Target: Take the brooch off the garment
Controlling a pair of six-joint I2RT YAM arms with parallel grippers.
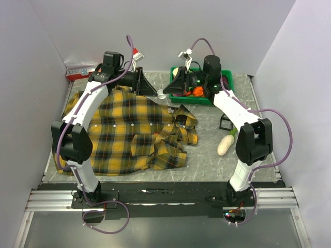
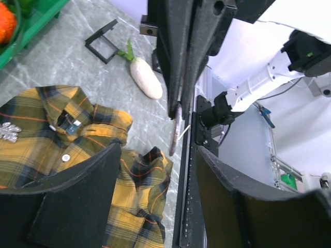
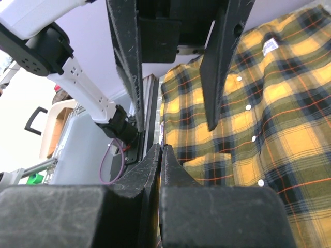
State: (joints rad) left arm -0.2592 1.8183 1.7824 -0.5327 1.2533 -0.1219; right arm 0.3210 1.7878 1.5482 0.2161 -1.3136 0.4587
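The yellow-and-black plaid garment (image 1: 129, 134) lies spread on the table, collar to the right. It also shows in the left wrist view (image 2: 46, 139) and in the right wrist view (image 3: 269, 119). The brooch (image 2: 9, 130), a small silvery flower, sits on the cloth beside the collar. My left gripper (image 2: 155, 201) is open and empty, raised above the shirt's far edge (image 1: 147, 85). My right gripper (image 3: 161, 155) is shut on a thin, whitish round disc. It hangs facing the left one (image 1: 173, 85), above the table and apart from the brooch.
A green bin (image 1: 217, 98) with orange items stands at the back right. A white radish (image 1: 225, 144) and a small black frame (image 1: 226, 122) lie to the right of the shirt. A red-and-white box (image 1: 80, 71) sits at the back left. Walls close in three sides.
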